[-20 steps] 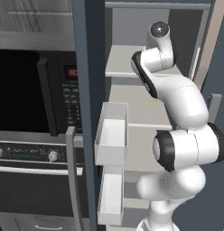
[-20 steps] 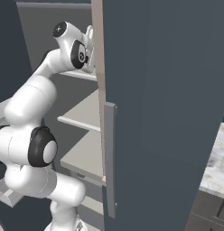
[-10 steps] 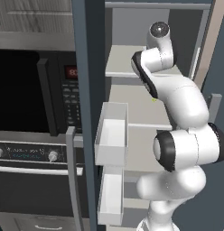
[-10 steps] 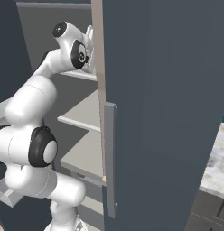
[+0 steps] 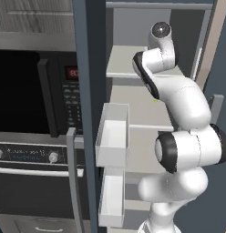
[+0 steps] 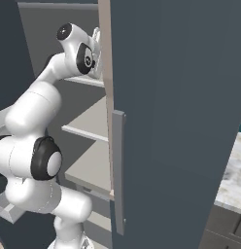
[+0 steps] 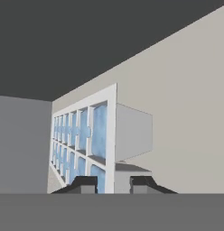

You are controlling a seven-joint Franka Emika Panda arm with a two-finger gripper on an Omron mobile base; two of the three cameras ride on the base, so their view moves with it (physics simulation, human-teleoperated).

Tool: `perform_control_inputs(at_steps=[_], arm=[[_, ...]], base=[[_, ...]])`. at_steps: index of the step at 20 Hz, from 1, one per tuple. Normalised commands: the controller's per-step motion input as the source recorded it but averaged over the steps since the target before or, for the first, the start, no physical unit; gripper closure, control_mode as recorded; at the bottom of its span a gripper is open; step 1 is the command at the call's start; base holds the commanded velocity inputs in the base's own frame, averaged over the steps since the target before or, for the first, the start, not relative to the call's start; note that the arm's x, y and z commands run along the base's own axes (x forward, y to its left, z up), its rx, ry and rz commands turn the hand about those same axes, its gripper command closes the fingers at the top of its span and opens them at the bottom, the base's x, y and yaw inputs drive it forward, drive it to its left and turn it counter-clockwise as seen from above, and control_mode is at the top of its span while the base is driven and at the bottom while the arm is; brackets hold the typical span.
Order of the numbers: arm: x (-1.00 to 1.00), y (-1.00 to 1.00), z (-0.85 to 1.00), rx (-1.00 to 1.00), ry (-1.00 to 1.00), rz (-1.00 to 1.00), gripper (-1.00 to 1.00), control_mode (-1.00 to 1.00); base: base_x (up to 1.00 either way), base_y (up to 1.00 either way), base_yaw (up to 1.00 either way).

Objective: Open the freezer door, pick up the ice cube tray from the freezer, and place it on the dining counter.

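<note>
My claw [image 7: 113,182] is pinched on the near edge of the ice cube tray [image 7: 84,144], its 2 dark tips sitting close together on either side of the tray's white rim. In the hand view the tray stands on its side because the camera is rolled; its grid of little cells shows pale blue inside white dividers. The tray lies on a beige-grey shelf [image 7: 186,103] inside the freezer [image 5: 153,27], near the grey back wall.

From the left base view I see my arm reaching up onto the upper shelf. The freezer door [image 5: 89,91] stands swung open to the left, with 2 white bins [image 5: 112,136] on its inner side; I can't see anything in them. Beyond it is a black microwave [image 5: 37,95] with a red display I can't read, and an oven below.

In the right base view a corner of the marble dining surface [image 6: 232,180] shows at the right.
</note>
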Motion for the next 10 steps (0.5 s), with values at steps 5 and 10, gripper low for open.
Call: perform_control_inputs(at_steps=[5, 10], arm=[[-0.14, 0.0, 0.0, 0.0, 0.0, 0.0, 1.0, -1.0], [-0.53, 0.05, 0.09, 0.0, -0.1, 0.0, 1.0, -1.0]], base=[[0.0, 0.0, 0.0], [0.0, 0.0, 0.0]])
